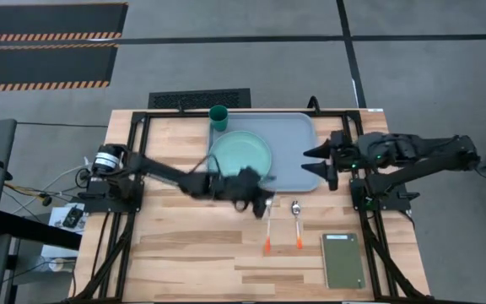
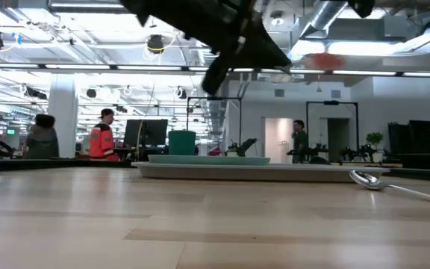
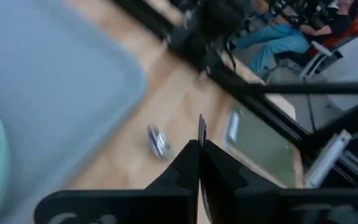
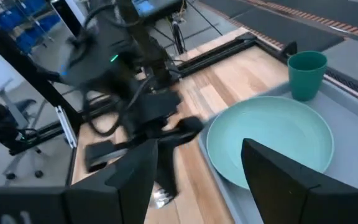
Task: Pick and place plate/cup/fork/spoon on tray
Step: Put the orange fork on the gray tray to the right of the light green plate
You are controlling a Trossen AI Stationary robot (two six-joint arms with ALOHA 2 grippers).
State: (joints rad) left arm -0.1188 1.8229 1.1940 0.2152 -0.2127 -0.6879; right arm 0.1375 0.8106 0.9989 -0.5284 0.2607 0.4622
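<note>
Plate (image 1: 241,152) and cup (image 1: 218,115) sitting on tray (image 1: 298,173); cutlery step pending.
Left pincer (image 1: 264,205) pressed together, holding fork (image 1: 268,226) above counter; needs moving to tray, then spreading. Right pincer (image 1: 321,165) spread, waiting over tray.

plate (image 1: 241,154) and cup (image 1: 218,116) on tray (image 1: 294,139), spoon (image 1: 296,221) before tray
</note>
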